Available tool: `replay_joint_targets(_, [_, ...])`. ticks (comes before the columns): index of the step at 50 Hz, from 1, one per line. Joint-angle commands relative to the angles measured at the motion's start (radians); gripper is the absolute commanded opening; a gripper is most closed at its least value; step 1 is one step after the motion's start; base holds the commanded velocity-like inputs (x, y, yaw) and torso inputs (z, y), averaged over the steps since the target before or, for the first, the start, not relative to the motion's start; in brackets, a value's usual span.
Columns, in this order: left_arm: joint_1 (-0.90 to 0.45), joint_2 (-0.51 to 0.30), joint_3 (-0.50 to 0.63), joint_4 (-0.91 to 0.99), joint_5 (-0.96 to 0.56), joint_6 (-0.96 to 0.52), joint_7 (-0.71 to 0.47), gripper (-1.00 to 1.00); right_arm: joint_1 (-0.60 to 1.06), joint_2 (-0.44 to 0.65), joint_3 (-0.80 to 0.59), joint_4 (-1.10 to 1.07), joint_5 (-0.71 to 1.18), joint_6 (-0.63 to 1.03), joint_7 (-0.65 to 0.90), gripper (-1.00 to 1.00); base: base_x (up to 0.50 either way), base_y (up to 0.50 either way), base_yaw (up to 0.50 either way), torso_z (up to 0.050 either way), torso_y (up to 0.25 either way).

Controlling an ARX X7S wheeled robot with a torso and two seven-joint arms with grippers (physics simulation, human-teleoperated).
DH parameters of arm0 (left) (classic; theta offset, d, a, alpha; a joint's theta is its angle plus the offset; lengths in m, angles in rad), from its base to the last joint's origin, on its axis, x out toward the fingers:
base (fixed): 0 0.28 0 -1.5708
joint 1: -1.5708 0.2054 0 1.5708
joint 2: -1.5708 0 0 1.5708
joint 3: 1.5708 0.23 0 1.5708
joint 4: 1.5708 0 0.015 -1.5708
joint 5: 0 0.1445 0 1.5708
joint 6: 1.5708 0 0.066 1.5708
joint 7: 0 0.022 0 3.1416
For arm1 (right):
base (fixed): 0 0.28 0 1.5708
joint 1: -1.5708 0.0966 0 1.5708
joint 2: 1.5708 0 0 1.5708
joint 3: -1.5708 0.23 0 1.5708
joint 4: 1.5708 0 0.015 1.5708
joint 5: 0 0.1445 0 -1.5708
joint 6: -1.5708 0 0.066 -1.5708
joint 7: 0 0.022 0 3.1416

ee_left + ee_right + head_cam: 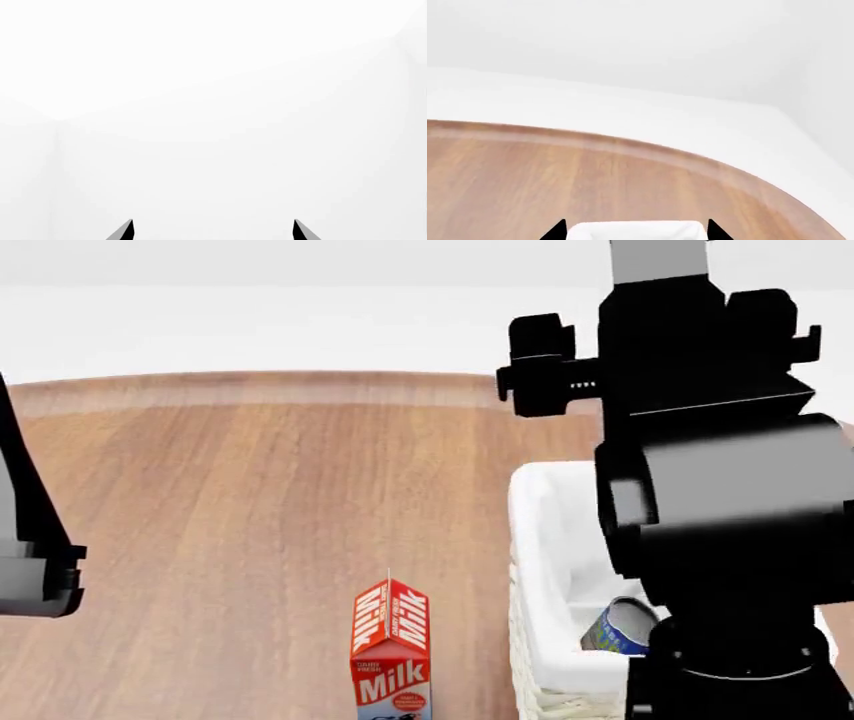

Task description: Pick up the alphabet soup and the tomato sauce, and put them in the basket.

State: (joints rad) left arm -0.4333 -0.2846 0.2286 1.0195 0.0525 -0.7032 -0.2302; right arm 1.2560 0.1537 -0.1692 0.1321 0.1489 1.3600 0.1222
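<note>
A broad, round-edged wooden surface (240, 520) with warm brown grain fills most of the head view, its far rim curving against plain white surroundings. Near the front edge of that view stands an upright red and white cardboard milk carton (390, 650) with a gabled top and "Milk" printed on its sides, alone on bare wood.

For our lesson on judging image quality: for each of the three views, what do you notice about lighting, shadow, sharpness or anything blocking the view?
Left wrist view: washed-out white, nearly featureless, only dark pincer tips. Head view: even light, scarcely any shadows; the milk carton is crisp, but the dark right arm hides much of the basket and alphabet soup. Right wrist view: blurred wood grain on the table, no glare.
</note>
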Motion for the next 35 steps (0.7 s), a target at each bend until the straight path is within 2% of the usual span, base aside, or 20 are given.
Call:
replay_joint_targets(1, [-0.007, 0.0, 0.008, -0.003, 0.0, -0.005, -0.001, 1.0, -0.102, 0.143, 0.006, -0.362, 0.534, 0.21, 0.33, 1.0, 0.0, 0.0, 0.0, 0.0, 0.0])
replay_joint_targets(3, [-0.009, 0.001, 0.008, -0.002, -0.001, -0.008, -0.001, 1.0, -0.103, 0.186, 0.02, -0.362, 0.797, 0.21, 0.512, 1.0, 0.0, 0.0, 0.0, 0.0, 0.0])
replay_joint_targets(6, [-0.015, 0.0, 0.012, 0.005, 0.001, -0.018, -0.001, 1.0, -0.112, 0.23, 0.012, -0.389, 1.02, 0.209, 0.672, 1.0, 0.0, 0.0, 0.0, 0.0, 0.0])
replay_joint_targets(9, [-0.014, 0.0, 0.011, 0.003, 0.0, -0.016, -0.002, 1.0, -0.12, 0.263, -0.001, -0.413, 1.221, 0.206, 0.815, 1.0, 0.0, 0.0, 0.0, 0.0, 0.0])
replay_joint_targets(11, [-0.016, 0.001, 0.015, 0.002, 0.001, -0.017, -0.002, 1.0, -0.169, 0.277, -0.012, -0.461, 1.261, 0.187, 0.834, 1.0, 0.0, 0.0, 0.0, 0.0, 0.0])
replay_joint_targets(13, [-0.019, 0.001, 0.016, 0.004, 0.001, -0.022, -0.002, 1.0, -0.137, 0.286, -0.018, -0.443, 1.391, 0.198, 0.936, 1.0, 0.0, 0.0, 0.0, 0.0, 0.0])
replay_joint_targets(22, [-0.021, 0.0, 0.013, 0.009, -0.002, -0.028, -0.001, 1.0, -0.2, 0.33, -0.079, -0.548, 1.627, 0.141, 1.101, 1.0, 0.0, 0.0, 0.0, 0.0, 0.0])
replay_joint_targets(24, [-0.025, 0.0, 0.012, 0.013, -0.002, -0.034, 0.0, 1.0, -0.151, 0.358, -0.136, -0.544, 1.768, 0.095, 1.205, 1.0, 0.0, 0.0, 0.0, 0.0, 0.0])
replay_joint_targets(26, [-0.026, 0.0, 0.014, 0.013, 0.0, -0.035, 0.0, 1.0, -0.207, 0.357, -0.122, -0.596, 1.745, 0.094, 1.186, 1.0, 0.0, 0.0, 0.0, 0.0, 0.0])
replay_joint_targets(35, [-0.028, 0.001, 0.018, 0.016, 0.002, -0.04, 0.0, 1.0, -0.222, 0.388, -0.194, -0.683, 1.877, 0.023, 1.281, 1.0, 0.0, 0.0, 0.0, 0.0, 0.0])
